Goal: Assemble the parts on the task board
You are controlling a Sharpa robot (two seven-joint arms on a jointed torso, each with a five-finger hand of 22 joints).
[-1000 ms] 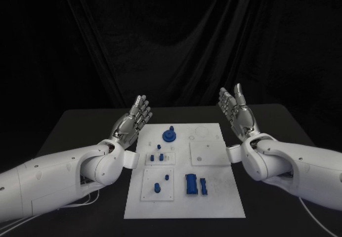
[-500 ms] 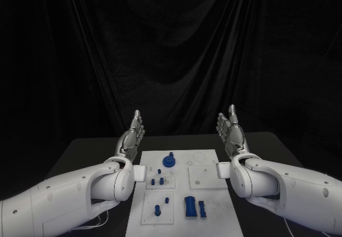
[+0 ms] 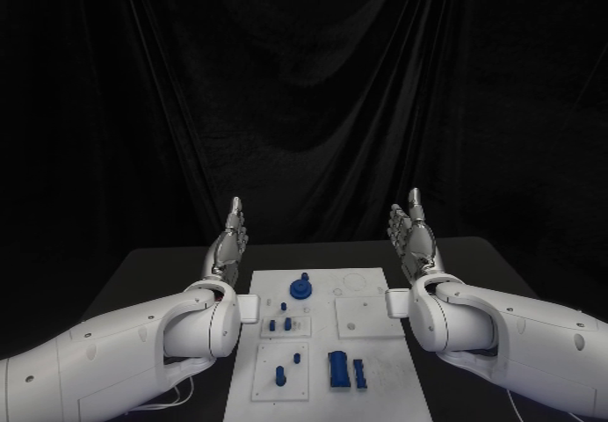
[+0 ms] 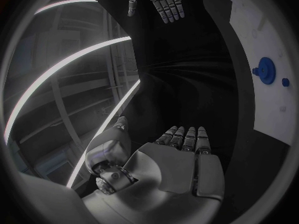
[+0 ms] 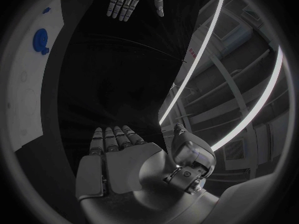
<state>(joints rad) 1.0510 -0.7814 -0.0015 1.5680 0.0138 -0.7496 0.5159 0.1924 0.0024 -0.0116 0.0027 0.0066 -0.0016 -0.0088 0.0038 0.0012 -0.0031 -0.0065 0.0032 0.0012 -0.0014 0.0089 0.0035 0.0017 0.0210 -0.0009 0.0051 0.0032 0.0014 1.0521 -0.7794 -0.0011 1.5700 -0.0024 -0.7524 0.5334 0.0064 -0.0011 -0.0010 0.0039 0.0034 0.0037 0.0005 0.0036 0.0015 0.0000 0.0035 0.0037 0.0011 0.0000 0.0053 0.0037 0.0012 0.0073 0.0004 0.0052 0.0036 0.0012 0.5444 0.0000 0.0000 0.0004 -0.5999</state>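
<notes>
- Task board [image 3: 380,369]: white plate, flat at the middle of the black table [image 3: 152,264].
- Parts [image 3: 344,367]: small blue pieces lying or standing on the board; likely light, rigid and smooth; best pinched by their sides.
- Left hand [image 3: 229,244]: raised beside the board's far left corner, fingers straight and together, holding nothing.
- Right hand [image 3: 412,237]: raised beside the far right corner, likewise flat and empty.

Bare table [image 3: 165,264] flanks the task board [image 3: 380,387].
</notes>
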